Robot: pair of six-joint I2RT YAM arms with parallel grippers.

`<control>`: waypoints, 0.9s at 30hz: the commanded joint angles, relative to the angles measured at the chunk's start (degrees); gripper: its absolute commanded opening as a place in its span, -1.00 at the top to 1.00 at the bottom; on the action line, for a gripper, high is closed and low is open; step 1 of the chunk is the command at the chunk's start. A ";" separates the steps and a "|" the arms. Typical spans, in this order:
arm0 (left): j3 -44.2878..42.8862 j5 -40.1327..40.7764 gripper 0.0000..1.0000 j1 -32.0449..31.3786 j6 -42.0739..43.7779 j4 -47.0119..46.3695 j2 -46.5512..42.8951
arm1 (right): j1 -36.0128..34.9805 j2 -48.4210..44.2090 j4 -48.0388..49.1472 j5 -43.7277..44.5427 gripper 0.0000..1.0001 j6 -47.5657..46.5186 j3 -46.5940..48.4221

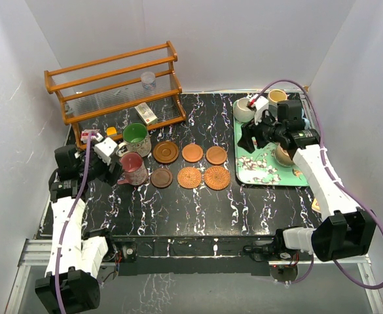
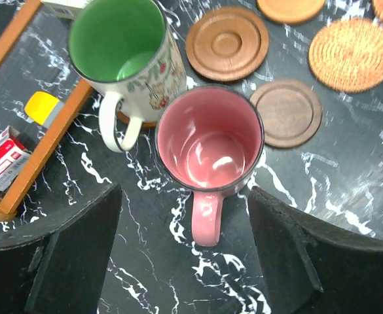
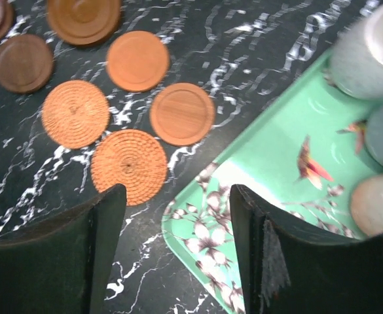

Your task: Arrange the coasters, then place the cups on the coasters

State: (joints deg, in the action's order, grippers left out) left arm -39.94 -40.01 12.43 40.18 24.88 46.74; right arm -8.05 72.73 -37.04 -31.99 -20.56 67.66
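Observation:
A pink cup [image 2: 209, 140] stands upright on a brown coaster on the black marble table, its handle pointing between the fingers of my left gripper [image 2: 184, 193], which is open and holds nothing. Beside it a green-lined cup [image 2: 122, 49] stands on a brown coaster [image 2: 142, 122]. Several more coasters lie in two rows: a rimmed brown one [image 1: 165, 152], two orange [image 1: 192, 152] [image 1: 216, 155], a dark one [image 1: 161, 178] and two wicker [image 1: 189, 177] [image 1: 217, 177]. My right gripper [image 3: 177, 191] hangs open and empty over the near left corner of the green tray [image 3: 276, 150]. Cups [image 3: 368, 52] [image 3: 378, 203] stand on the tray.
A wooden rack [image 1: 112, 85] stands at the back left, with a small clear plastic cup [image 1: 148, 80] on it and small boxes [image 2: 1, 157] at its foot. White walls close in the table on three sides.

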 commanded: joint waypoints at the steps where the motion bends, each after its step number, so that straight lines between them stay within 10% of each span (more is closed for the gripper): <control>1: -7.90 -0.44 -0.56 0.36 -10.90 3.66 0.34 | 3.37 -2.32 6.06 9.06 -0.31 5.83 0.60; 17: -23.30 -1.16 -0.55 -4.04 -22.69 1.05 16.67 | 13.57 5.85 4.68 24.65 -0.43 10.10 4.81; 27: -24.83 6.30 -0.51 -14.36 -22.48 -4.68 22.76 | 13.86 17.15 7.50 18.45 -0.25 12.47 13.16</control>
State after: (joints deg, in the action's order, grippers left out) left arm -62.48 -35.62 0.25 18.13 22.57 68.47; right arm 5.96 86.50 -34.13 -11.62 -10.52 74.37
